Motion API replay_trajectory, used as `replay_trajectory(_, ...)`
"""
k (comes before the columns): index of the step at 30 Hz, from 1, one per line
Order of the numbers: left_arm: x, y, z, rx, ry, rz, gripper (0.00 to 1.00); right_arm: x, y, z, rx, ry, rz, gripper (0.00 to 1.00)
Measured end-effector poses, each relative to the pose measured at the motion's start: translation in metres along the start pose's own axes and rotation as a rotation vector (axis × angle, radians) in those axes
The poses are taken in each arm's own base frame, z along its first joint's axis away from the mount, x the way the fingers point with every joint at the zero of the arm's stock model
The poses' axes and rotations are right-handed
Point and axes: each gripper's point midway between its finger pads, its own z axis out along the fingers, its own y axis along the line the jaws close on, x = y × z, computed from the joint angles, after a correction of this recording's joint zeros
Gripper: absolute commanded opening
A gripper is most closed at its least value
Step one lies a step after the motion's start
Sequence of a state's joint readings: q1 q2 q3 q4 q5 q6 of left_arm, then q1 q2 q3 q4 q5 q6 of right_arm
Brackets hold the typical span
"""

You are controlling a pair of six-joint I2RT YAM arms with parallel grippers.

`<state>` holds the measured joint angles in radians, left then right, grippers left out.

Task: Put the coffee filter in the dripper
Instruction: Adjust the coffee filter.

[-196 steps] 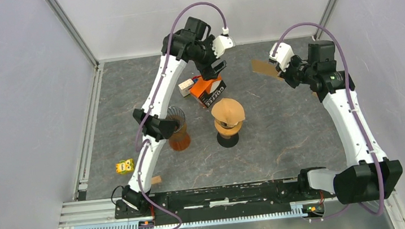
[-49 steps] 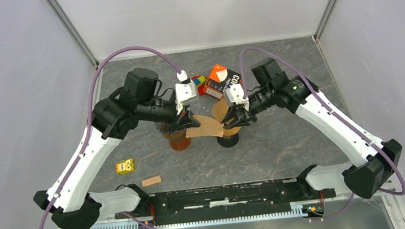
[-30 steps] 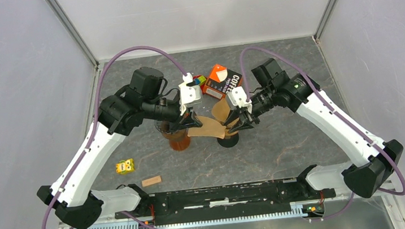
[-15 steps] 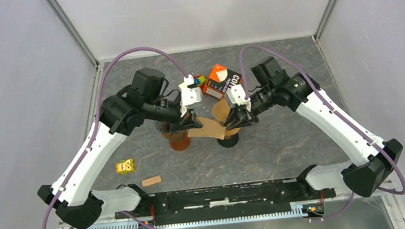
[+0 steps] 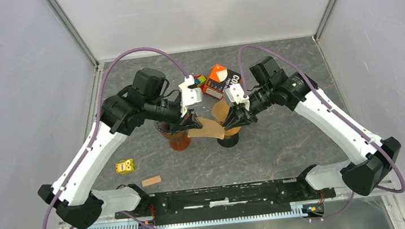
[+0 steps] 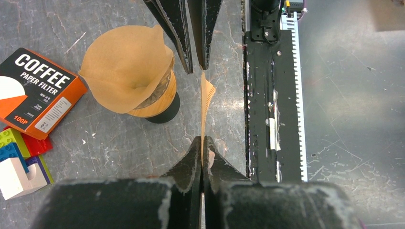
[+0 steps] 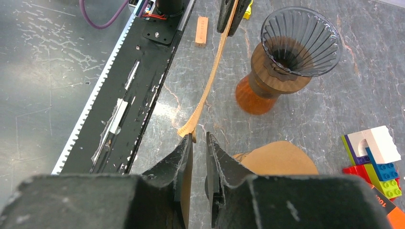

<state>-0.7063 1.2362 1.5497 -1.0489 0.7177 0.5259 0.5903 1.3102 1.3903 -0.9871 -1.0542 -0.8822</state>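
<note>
**Flat filter held in the air between two drippers**

The left fingers (image 6: 203, 145) were pressed shut on one end of a flat brown filter (image 5: 206, 130), which hung in the air over the middle of the desk (image 5: 288, 139). Its long axis ran roughly along the near edge. Its free, crimped end pointed at the right fingers (image 7: 199, 140). Those stood narrowly apart. The crimped end sat at the tip of one of them, not between the two, and whether it touched could not be told.

The filter hung between two drippers. An empty glass dripper (image 7: 298, 43) on an orange base stood on the side toward the left edge. A second dripper (image 6: 155, 102) stood on the side toward the right edge, with an opened filter (image 6: 126, 67) sitting in it as a cone.

Toward the far edge lay an orange box (image 5: 224, 81) marked "coffee paper filter", with some toy bricks (image 6: 16, 162) just beside it. A small wooden block (image 5: 151, 180) lay by the near edge, and a yellow toy (image 5: 124, 166) lay nearer the left edge.
</note>
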Motion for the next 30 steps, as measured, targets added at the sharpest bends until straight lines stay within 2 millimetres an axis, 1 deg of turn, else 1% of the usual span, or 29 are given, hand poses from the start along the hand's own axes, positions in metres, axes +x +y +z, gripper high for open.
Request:
replay_trajectory(7,0.001,-0.0001,0.0007,0.002,0.002,-0.003,0.02,-0.0023,0.0009,0.0012,-0.006,-0.009,0.005,0.17)
replay_trajectory(16,-0.0005,-0.0034,0.0014,0.023,-0.008,0.001,0.02,-0.0021,-0.0025,0.0033,-0.005,-0.013,0.007,0.06)
replay_trajectory(26,0.004,-0.0066,0.002,0.052,0.0,0.064,0.02,-0.0031,-0.0025,0.0037,-0.009,-0.019,-0.008,0.05)
replay_trajectory(30,0.0049,-0.0065,0.0019,0.054,0.002,0.079,0.02,-0.0026,-0.002,0.0037,-0.012,-0.018,-0.015,0.07)
